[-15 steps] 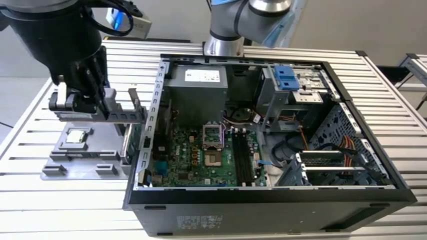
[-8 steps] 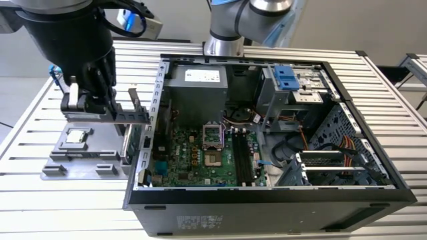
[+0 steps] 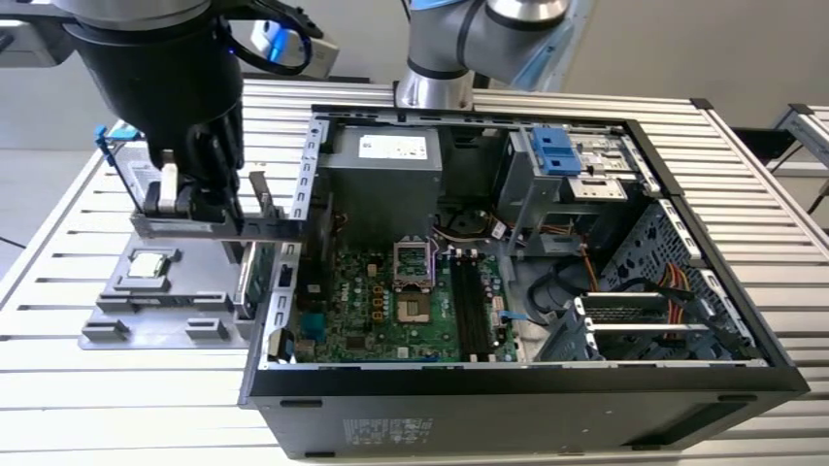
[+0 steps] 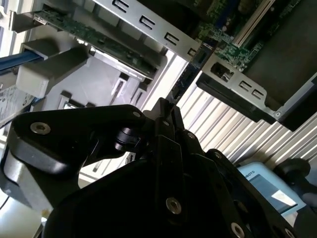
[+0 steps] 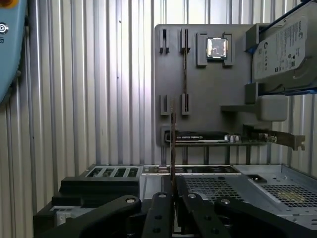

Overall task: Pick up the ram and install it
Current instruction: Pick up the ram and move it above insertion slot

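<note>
In the first wrist view my gripper [image 5: 173, 196] is shut on the ram [image 5: 173, 148], a thin stick seen edge-on that runs straight out from between the fingers. The second wrist view shows the ram [image 4: 187, 82] as a dark bluish strip reaching from the gripper [image 4: 166, 106] towards the case's edge. In the exterior view the gripper [image 3: 201, 209] hangs over the grey holder tray [image 3: 155, 311], just outside the open computer case's wall on the exterior view's left. The motherboard's long black slots [image 3: 467, 311] lie inside the case.
The holder tray [image 5: 208, 89] also carries a processor [image 5: 217, 48], a silver hard drive [image 5: 282, 52] in a blue-tabbed frame, and a green card with a metal bracket [image 5: 203, 137] standing on edge. The case wall [image 3: 309, 175] rises beside the gripper. A ribbed metal table [image 3: 52, 388] lies underneath.
</note>
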You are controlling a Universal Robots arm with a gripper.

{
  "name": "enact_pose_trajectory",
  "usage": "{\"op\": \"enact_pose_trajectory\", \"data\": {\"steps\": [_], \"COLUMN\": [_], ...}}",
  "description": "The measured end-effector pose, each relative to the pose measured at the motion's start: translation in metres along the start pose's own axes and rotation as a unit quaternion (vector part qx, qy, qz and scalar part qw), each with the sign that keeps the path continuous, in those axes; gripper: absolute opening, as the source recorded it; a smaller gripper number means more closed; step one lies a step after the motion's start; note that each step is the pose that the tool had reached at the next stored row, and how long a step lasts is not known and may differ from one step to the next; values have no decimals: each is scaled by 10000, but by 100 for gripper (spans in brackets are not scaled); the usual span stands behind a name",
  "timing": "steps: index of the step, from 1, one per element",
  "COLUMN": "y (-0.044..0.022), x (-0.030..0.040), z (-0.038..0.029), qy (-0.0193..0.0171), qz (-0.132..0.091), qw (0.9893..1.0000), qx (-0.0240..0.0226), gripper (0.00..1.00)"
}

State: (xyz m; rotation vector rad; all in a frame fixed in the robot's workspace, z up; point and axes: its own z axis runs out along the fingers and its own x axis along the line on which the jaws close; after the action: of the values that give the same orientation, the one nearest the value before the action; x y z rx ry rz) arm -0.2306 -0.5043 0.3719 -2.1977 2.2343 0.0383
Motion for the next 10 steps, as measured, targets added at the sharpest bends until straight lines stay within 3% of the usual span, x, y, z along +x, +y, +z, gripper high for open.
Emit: {"op": "enact_pose_trajectory", "data": {"steps": [10], "y": [-174], "x": [13], "z": [-2], "qy": [0], "qz": [1], "qw": [10000], "qx": [-28], "gripper": [0]}}
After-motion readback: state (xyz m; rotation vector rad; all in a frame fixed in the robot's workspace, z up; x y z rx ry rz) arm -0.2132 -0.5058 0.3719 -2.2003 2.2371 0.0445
